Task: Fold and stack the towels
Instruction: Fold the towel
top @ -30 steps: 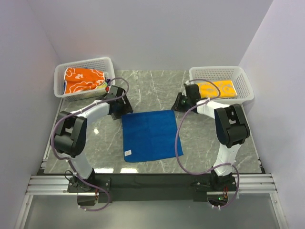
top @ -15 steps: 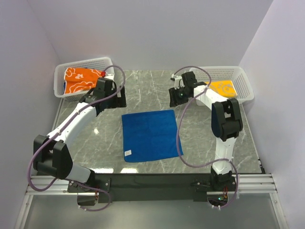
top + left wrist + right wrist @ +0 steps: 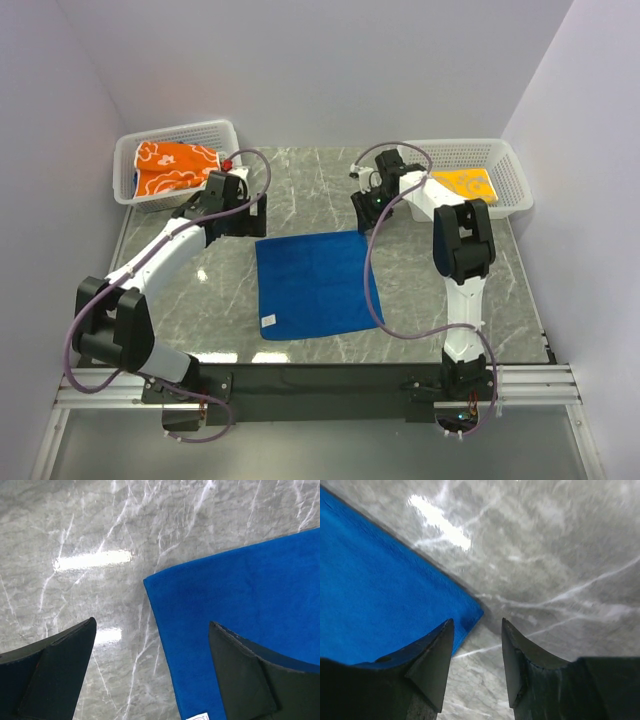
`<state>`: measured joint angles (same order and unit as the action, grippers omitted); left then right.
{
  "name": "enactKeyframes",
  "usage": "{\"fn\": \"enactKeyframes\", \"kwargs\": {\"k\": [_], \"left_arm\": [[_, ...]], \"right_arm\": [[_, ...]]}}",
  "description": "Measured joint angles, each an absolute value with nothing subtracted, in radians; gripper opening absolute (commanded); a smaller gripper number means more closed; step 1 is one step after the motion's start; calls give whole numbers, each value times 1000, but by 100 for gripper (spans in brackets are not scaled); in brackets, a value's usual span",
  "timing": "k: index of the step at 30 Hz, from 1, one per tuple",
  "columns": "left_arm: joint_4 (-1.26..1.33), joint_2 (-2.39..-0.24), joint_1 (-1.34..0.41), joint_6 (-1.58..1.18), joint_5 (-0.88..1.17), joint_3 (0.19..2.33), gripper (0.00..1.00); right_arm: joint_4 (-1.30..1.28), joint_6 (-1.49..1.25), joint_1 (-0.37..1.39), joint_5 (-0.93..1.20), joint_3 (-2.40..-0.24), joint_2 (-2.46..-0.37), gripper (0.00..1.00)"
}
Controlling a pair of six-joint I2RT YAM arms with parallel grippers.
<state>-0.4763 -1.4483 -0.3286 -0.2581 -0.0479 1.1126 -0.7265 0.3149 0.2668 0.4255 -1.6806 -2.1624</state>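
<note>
The blue towel [image 3: 315, 283] lies flat and open in one layer on the grey marble table [image 3: 310, 190], not yet folded; its edges are fairly straight and all four corners show.

The left pincer [image 3: 152, 624] hangs above the towel's far-left corner with its fingers spread wide and nothing between them; in the left wrist view that corner lies in the gap between the two fingers. The right pincer [image 3: 477, 621] hangs above the far-right corner, its fingers parted by a narrower gap and also empty; the corner lies just before that gap.

I judge that the first fold of this towel is about to begin: each pincer should go down on its own corner, pinch only the cloth, and carry the far edge toward the near edge.

Far-left of the blue towel, an orange towel [image 3: 175, 166] with white flowers lies in a white basket [image 3: 180, 132]; far-right of it, a yellow towel [image 3: 465, 184] lies folded in a second basket [image 3: 510, 170].

A small white tag [image 3: 268, 321] is on the towel's near-left corner; its writing is too small to read.
</note>
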Motion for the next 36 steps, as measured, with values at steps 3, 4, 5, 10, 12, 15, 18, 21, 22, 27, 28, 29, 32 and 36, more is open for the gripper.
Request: {"fn": "enactKeyframes", "kwargs": {"k": [3,4,5,10,12,15,18,21,22,27,28,29,32,36], "left_arm": [[-476,-1466,-329,-248,-39,1113,99],[-476,-1473,-329,-244,-35,1113,99],[-478,-1481,-329,-240,-28,1115,99],[-484,-1528,-329,-203,-2,1155,99],[-484,-1551,-329,-191,9,1177,99],[-474,-1580,-329,-168,22,1187,99],[-476,-1618,-326,-143,27,1192,99],[-478,-1687,-317,-113,46,1222,98],[-481,-1705,-313,-107,54,1232,98],[-495,-1800,-287,-62,101,1301,93],[-499,-1814,-283,-50,108,1312,90],[-501,-1826,-280,-39,116,1322,88],[-510,-1858,-271,-10,148,1340,82],[-528,-1896,-267,19,187,1342,77]], "right_arm": [[-735,331,270,432,-1717,-2188,49],[-742,335,271,433,-1728,-2199,48],[-748,340,273,433,-1739,-2214,48],[-792,366,287,439,-1807,-2262,41],[-804,377,292,440,-1822,-2271,38],[-826,395,295,443,-1842,-2283,34],[-837,410,295,443,-1847,-2286,33],[-847,420,296,444,-1848,-2287,33],[-852,424,296,446,-1850,-2288,33],[-863,442,297,447,-1851,-2288,26],[-867,443,297,447,-1851,-2288,23],[-869,445,297,446,-1851,-2289,20],[-873,446,297,447,-1851,-2289,16],[-876,447,297,447,-1849,-2290,11]]}}
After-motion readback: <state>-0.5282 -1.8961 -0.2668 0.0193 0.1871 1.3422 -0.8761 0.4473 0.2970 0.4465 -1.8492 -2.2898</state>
